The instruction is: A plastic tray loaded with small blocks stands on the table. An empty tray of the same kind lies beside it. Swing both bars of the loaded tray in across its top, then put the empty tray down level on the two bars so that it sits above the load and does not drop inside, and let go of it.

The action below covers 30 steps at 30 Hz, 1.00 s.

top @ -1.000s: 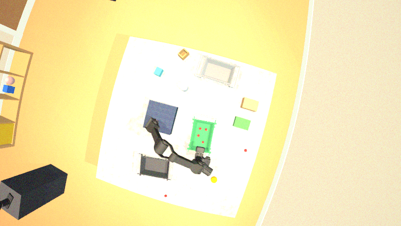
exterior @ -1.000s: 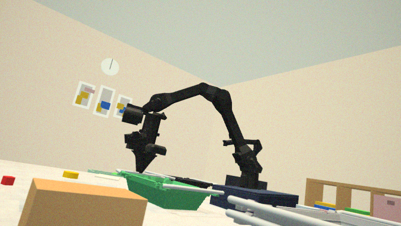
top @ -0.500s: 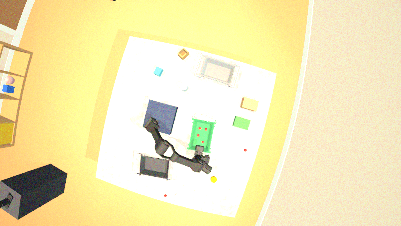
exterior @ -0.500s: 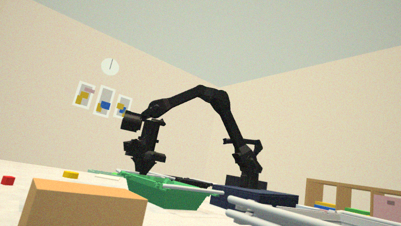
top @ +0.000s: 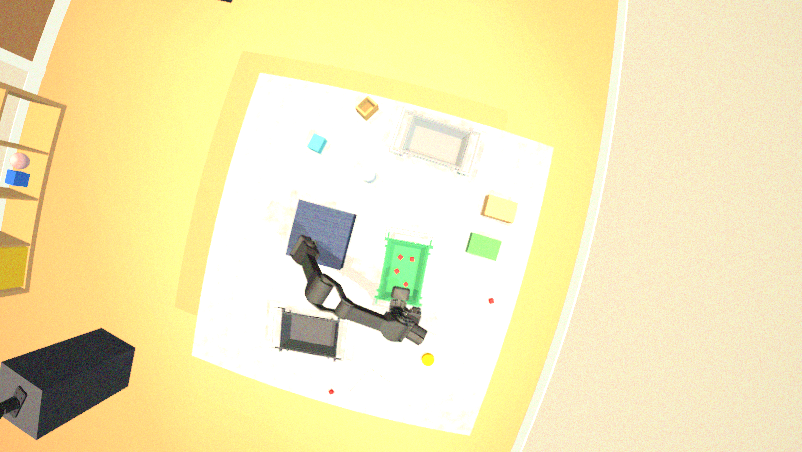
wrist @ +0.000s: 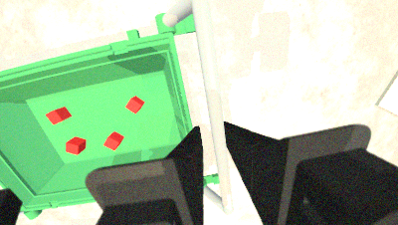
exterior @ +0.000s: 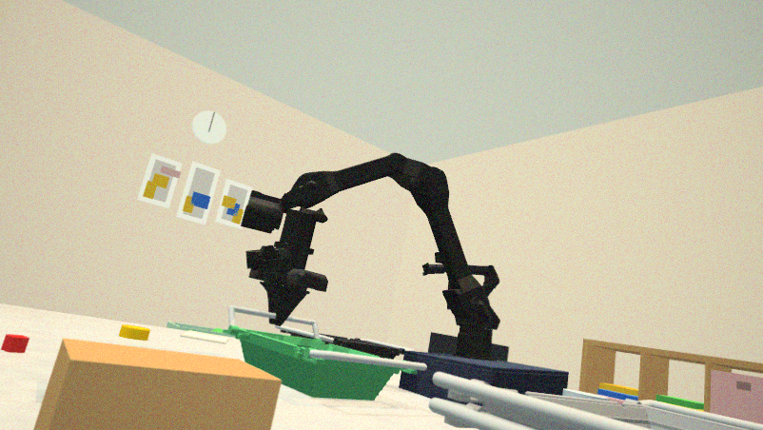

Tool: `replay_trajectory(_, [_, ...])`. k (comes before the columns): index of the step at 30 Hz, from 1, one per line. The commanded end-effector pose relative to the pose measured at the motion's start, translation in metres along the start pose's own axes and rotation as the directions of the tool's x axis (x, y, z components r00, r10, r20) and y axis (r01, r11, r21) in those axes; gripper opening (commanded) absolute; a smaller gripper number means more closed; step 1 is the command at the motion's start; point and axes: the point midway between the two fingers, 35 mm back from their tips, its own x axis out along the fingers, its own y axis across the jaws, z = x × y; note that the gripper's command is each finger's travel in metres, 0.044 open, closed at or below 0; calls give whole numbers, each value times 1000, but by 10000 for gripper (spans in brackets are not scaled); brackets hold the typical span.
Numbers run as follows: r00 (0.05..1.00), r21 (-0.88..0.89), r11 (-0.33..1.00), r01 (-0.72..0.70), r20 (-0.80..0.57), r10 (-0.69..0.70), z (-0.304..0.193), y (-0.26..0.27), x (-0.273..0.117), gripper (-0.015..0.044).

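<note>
The green tray [top: 415, 272] [exterior: 320, 376] [wrist: 159, 119] holds several small red blocks [top: 400, 257] [wrist: 114, 140]. Its near bar [exterior: 250, 310] [wrist: 215, 95] stands raised above the tray's end. Its far bar [top: 407, 231] [exterior: 368, 360] is swung out. My gripper [exterior: 276, 322] [wrist: 210, 128] is slightly open, pointing down at the raised bar. The bar runs between the fingertips with a small gap; no firm grip shows. A black tray [top: 310, 331] [exterior: 368, 345] and a pale tray [top: 438, 143] [exterior: 614, 402] stand apart, both empty in the top view.
A navy platform [top: 331, 230] [exterior: 480, 374] is by the arm's base. A tan block [top: 499, 208] [exterior: 166, 395] and a green block [top: 484, 246] stand beyond the loaded tray. A yellow disc [top: 427, 359] [exterior: 133, 332] and a loose red block [top: 490, 300] lie nearer the arm's wrist.
</note>
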Motion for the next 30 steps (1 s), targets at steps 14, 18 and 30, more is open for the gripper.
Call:
replay_trajectory(14, [1000,-14,1000,-27,0,27,1,55,20,88])
replay_trajectory(18, [1000,-14,1000,-27,0,27,2,54,5,88])
replay_trajectory(30, [999,-17,999,-33,-3,33,2,52,-17,88])
